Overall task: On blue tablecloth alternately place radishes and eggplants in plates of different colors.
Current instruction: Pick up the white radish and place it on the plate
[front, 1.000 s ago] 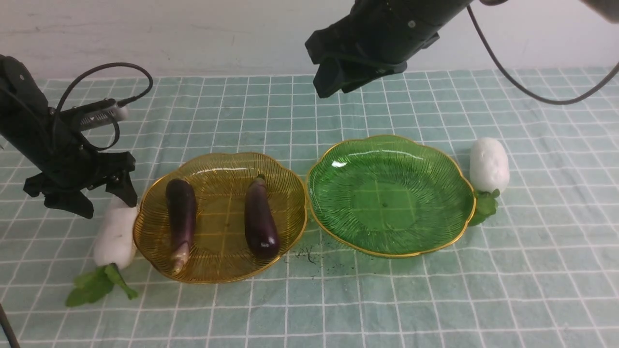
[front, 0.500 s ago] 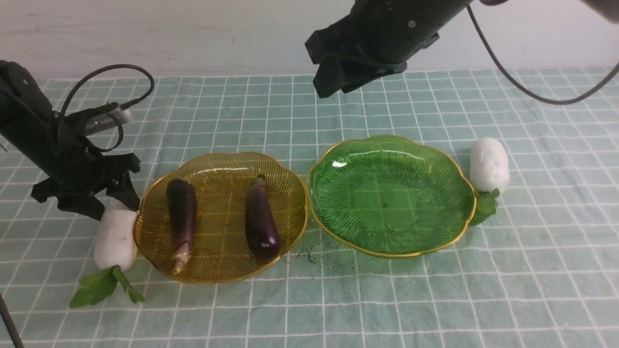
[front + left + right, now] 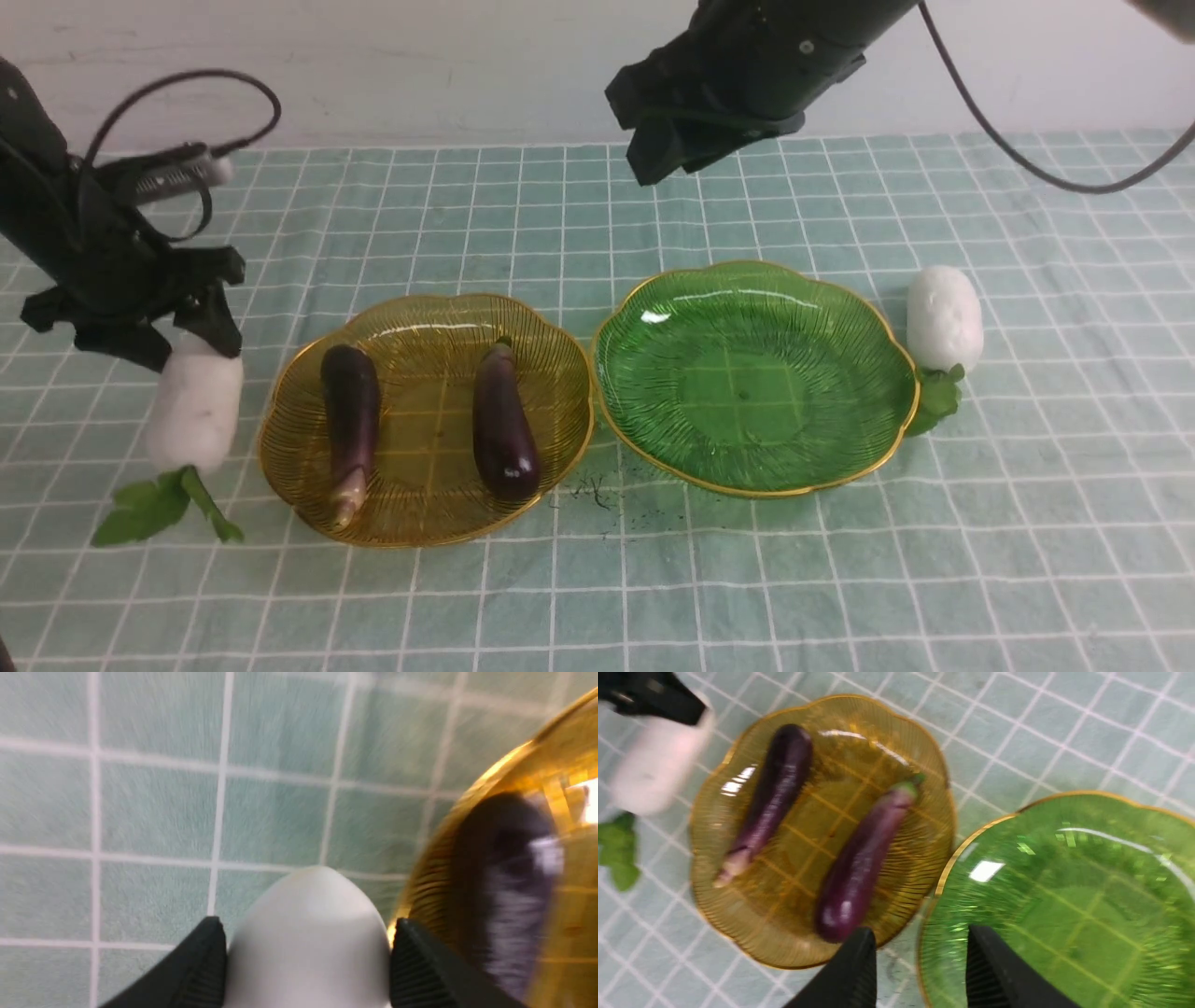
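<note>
Left gripper clamps smooth oval radish; ribbed amber plate beside.

Left wrist view: the held radish runs off the frame edge, and the eggplant on the amber plate is smeared. Front view: the green plate hides some of the right radish's leaf.

Bright, even overhead light puts white glare streaks on the far sides of the green plate and amber plate, shadows stay faint, and both wrist views are smeared by blur.
</note>
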